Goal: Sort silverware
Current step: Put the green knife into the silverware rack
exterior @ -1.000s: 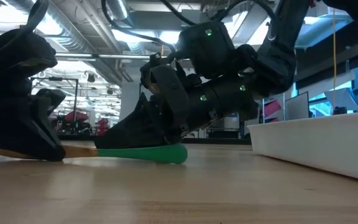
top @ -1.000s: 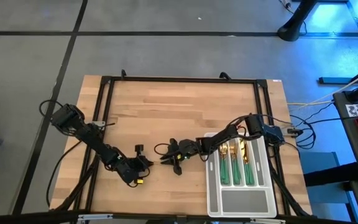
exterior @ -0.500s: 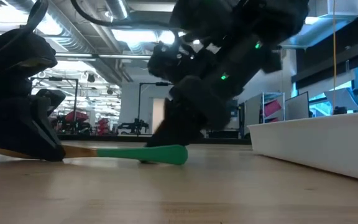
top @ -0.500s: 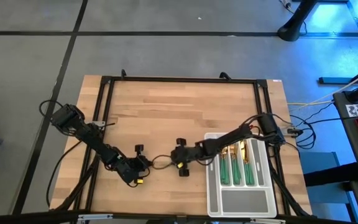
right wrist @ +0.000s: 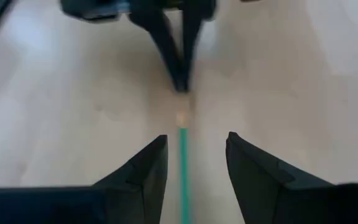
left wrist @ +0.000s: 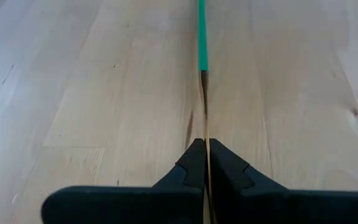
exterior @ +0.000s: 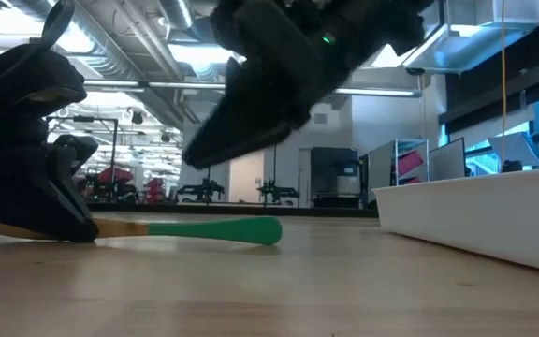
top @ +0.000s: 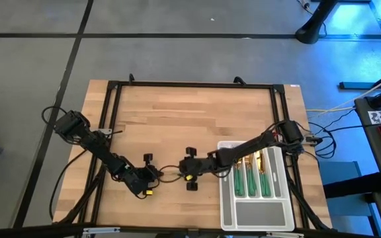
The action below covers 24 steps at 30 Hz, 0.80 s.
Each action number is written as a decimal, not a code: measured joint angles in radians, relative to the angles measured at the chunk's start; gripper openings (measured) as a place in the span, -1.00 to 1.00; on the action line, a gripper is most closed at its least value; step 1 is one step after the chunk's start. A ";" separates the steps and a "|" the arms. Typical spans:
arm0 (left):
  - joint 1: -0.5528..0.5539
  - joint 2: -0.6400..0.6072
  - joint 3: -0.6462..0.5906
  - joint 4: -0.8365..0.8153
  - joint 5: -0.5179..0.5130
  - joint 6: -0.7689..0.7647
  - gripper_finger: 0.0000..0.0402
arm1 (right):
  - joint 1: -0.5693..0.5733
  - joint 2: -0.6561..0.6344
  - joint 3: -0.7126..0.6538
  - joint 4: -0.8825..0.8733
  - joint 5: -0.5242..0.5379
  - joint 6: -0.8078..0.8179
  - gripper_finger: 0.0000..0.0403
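Observation:
One piece of silverware with a thin gold head and a slim green handle lies on the wooden table between my two grippers. My left gripper is shut on its gold end at table level. My right gripper hangs open above the handle. In the right wrist view its fingers stand either side of the green handle without touching it. More gold and green silverware lies in the pale grey divided tray at the near right. My left gripper pinches the piece's gold end between its two fingers, and the head shows edge-on in the gap. The fingers slant down from the table's left and lie along the piece. The green handle runs straight on ahead and rests on the table.
The tray's white wall rises close on the right of the low view. Black frame rails run along the table's far and side edges. Bare wood spreads across the far half of the table.
My right gripper was down at the green handle a second ago. It has risen off it, tipping up and drawing back a little toward the tray. The piece stays lying on the table, its gold end still in my left gripper.

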 joint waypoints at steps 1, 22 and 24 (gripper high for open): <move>0.000 0.000 0.000 0.000 0.000 0.000 -1.00 | 0.006 0.003 -0.005 0.015 0.007 0.008 -0.20; -0.022 -0.015 -0.005 0.079 -0.107 0.007 -0.68 | 0.130 0.146 -0.070 0.030 0.173 0.424 -0.86; -0.014 -0.062 -0.009 0.079 -0.130 0.024 -0.52 | 0.157 0.112 -0.073 0.001 0.224 0.495 -0.89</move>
